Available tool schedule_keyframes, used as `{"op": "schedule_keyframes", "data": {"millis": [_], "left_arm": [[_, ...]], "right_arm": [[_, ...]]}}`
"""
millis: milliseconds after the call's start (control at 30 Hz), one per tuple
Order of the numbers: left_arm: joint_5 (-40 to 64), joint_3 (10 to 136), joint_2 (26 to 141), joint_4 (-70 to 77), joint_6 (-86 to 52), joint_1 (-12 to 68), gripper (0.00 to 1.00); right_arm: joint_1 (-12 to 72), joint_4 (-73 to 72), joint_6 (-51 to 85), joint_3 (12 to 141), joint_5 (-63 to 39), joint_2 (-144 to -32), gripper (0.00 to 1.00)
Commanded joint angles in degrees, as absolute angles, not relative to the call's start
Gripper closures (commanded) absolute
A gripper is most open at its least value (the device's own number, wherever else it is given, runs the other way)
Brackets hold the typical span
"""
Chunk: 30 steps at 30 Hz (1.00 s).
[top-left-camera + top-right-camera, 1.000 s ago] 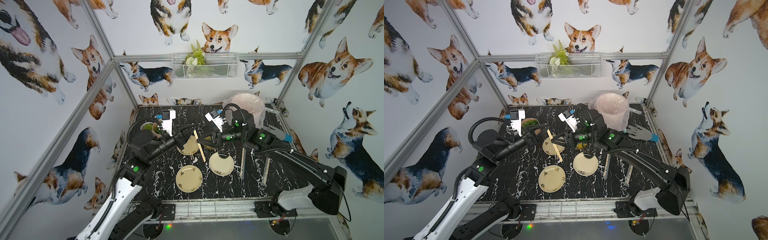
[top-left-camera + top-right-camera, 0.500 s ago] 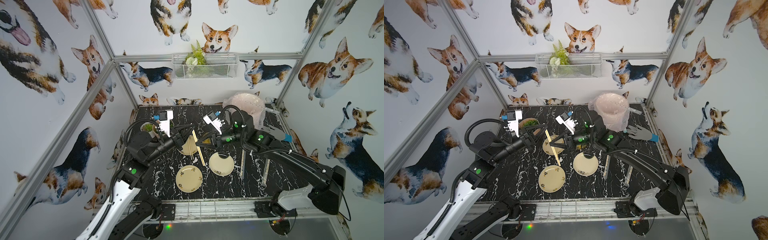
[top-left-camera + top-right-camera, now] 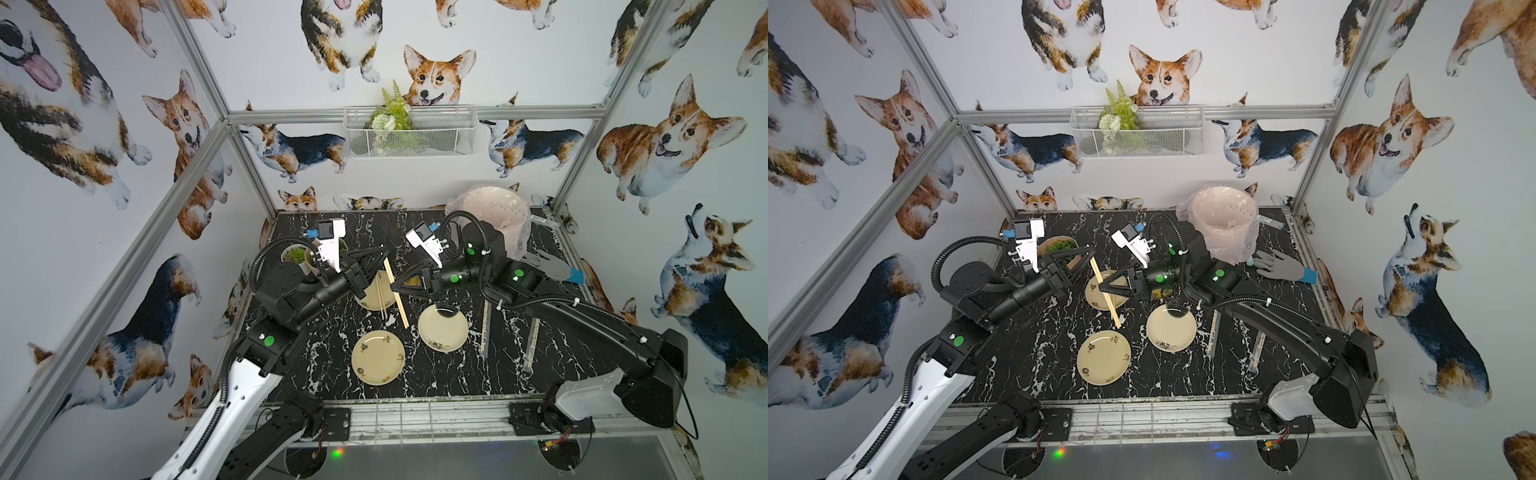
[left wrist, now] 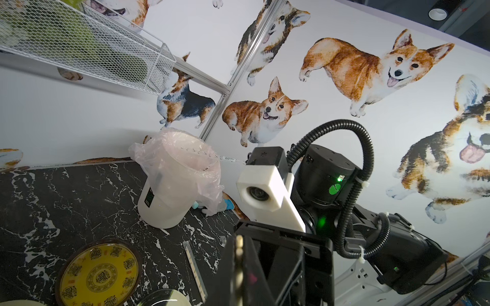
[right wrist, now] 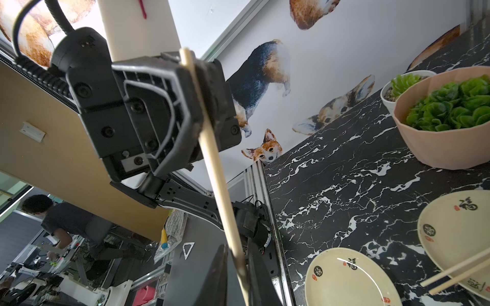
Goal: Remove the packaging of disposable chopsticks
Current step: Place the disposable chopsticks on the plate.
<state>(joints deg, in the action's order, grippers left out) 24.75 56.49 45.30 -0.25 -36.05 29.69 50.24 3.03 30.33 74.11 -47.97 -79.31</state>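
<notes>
Left end effector point(image 3: 382, 253): you have it clamped shut on the upper end of the held chopsticks point(image 3: 401, 311).
Held chopsticks: they hang tilted above the table point(image 3: 436, 374), lower tips over the gap between the plates; in the right wrist view you see bare tan wood.
Right end effector point(image 3: 393, 286): its tips sit at the held chopsticks' mid-length. In the right wrist view the sticks pass between its fingers point(image 5: 221, 278), but you cannot tell whether they pinch them.
Sleeves: two clear sleeves point(image 3: 485, 328) point(image 3: 532, 345), sticks inside, lie flat on the table on the right arm's side of the plates, apart from each other.
Loose chopsticks point(image 3: 380, 297): an unwrapped pair rests across the far plate point(image 3: 368, 300).
</notes>
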Motion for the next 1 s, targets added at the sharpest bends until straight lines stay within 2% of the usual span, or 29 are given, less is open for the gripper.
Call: {"op": "schedule_keyframes", "data": {"millis": [0, 133, 233, 300, 333, 500, 533, 567, 600, 733, 867, 967], "left_arm": [[24.53, 57.13, 45.12, 2.03, -36.74, 29.68, 1.00], [24.26, 57.13, 45.15, 2.09, -37.26, 29.66, 1.00], [24.11, 57.13, 45.18, 1.95, -37.27, 29.71, 1.00], [23.50, 57.04, 45.16, 1.54, -37.28, 29.71, 1.00], [23.10, 56.96, 45.16, 1.28, -37.29, 29.64, 1.00], [19.91, 56.54, 44.31, -0.23, -36.91, 29.66, 1.00], [18.46, 56.35, 43.91, -0.79, -36.78, 29.63, 0.91], [17.09, 56.10, 43.41, -1.35, -36.66, 29.68, 0.74], [15.84, 55.84, 42.95, -1.83, -36.48, 29.67, 0.61], [11.10, 55.29, 40.96, -3.84, -35.75, 29.65, 0.38], [6.95, 55.35, 39.18, -6.56, -34.25, 29.62, 0.36], [4.54, 55.46, 38.20, -8.52, -33.02, 29.62, 0.36]], "right_arm": [[50.27, 0.09, 31.46, 74.72, -49.39, -79.49, 0.82], [50.27, -0.12, 31.55, 74.66, -50.57, -79.85, 0.75], [50.27, -0.78, 31.57, 74.20, -51.08, -79.54, 0.84], [50.27, -1.52, 31.88, 74.02, -51.74, -79.45, 0.98], [50.28, -1.69, 31.99, 73.93, -51.68, -79.33, 1.00], [50.27, 1.30, 30.59, 74.24, -47.47, -78.32, 1.00], [50.12, 2.80, 30.15, 74.65, -46.24, -78.36, 1.00], [49.95, 3.94, 29.98, 74.96, -45.40, -78.53, 1.00], [49.63, 4.63, 30.19, 75.16, -44.98, -78.79, 1.00], [47.65, 4.29, 32.73, 74.22, -44.14, -79.96, 1.00], [44.44, 0.61, 37.91, 71.46, -44.04, -81.56, 1.00], [41.46, 4.77, 38.64, 71.61, -40.96, -83.96, 1.00]]}}
